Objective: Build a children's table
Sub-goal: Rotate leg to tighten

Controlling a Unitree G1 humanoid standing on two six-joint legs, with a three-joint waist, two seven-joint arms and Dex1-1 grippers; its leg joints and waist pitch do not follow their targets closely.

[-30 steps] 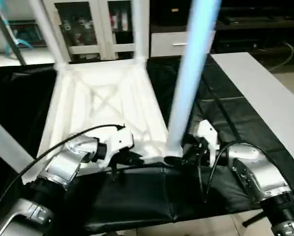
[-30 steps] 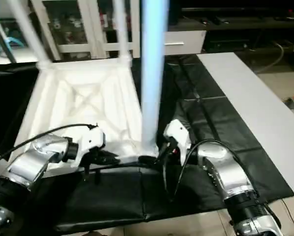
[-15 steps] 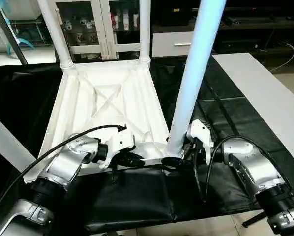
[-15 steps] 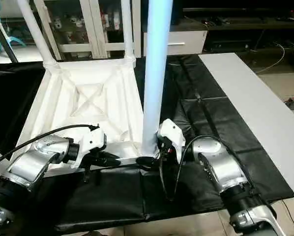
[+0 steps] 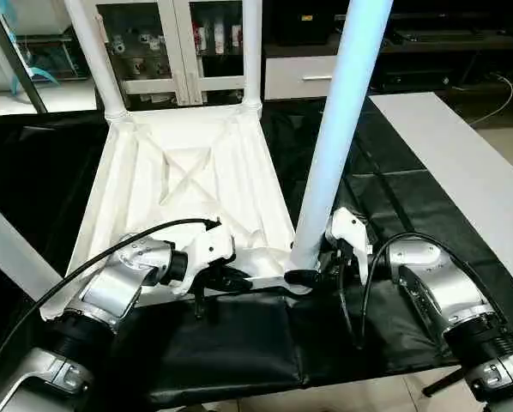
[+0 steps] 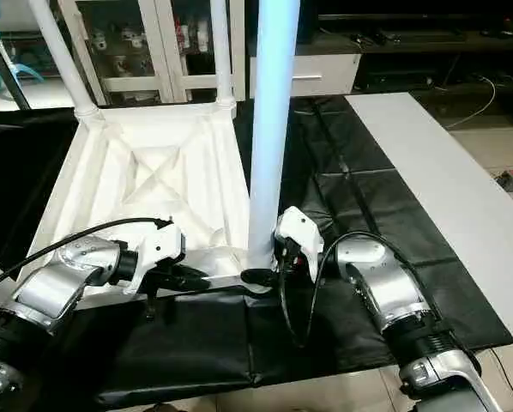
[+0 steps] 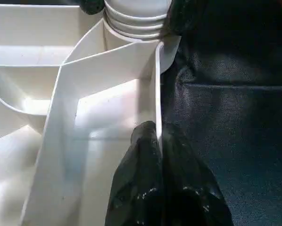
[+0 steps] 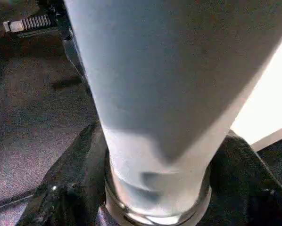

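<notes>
Children's table top [image 5: 188, 184] is lying upside down on the desk [image 5: 394, 206]; left claw [image 7: 157, 141] is pinching its near rim steady, while right claw [image 8: 153, 188] is straddling the near-right leg [image 5: 329, 154], seating it.

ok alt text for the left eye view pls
An upside-down white table top lies on a black-draped work table, with the right end effector around the base of an upright leg at its near right corner. The left end effector pinches the near rim; two more legs stand at the far corners.
</notes>
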